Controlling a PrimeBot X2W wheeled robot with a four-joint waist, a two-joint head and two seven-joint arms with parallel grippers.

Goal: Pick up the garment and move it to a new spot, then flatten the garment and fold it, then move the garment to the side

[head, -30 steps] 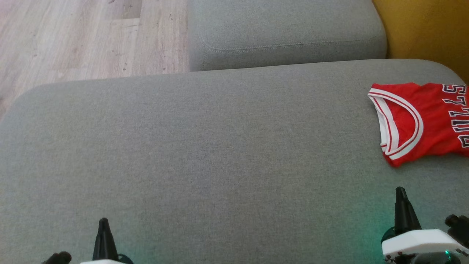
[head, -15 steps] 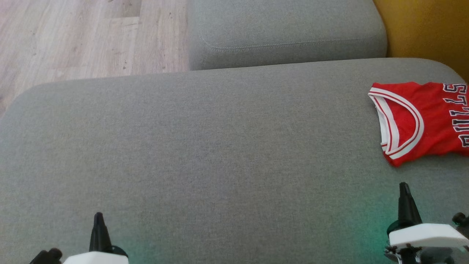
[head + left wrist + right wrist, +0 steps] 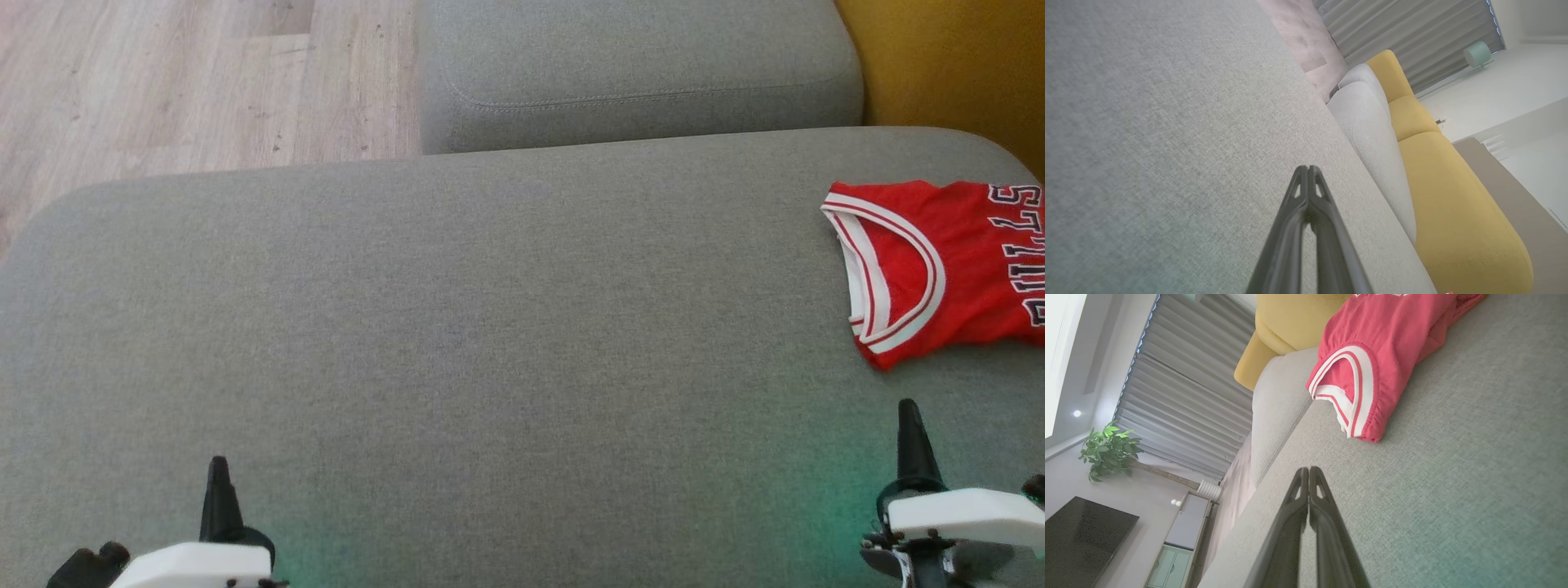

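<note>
Red jersey (image 3: 931, 269) lies far right on grey sofa cushion (image 3: 490, 327), long axis L-R, near & ahead of right end effector (image 3: 1309, 470) (fingers pressed together, empty), well apart from left end effector (image 3: 1307, 168) (also closed, empty), so right arm's nearer.

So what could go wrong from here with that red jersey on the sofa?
1. The red and white basketball jersey lies at the right end of the grey fabric cushion, partly cut off in the head view, so a grasp might be poorly aimed.
2. The right gripper is shut; reaching in like that would likely just push and bunch the cloth.
</note>
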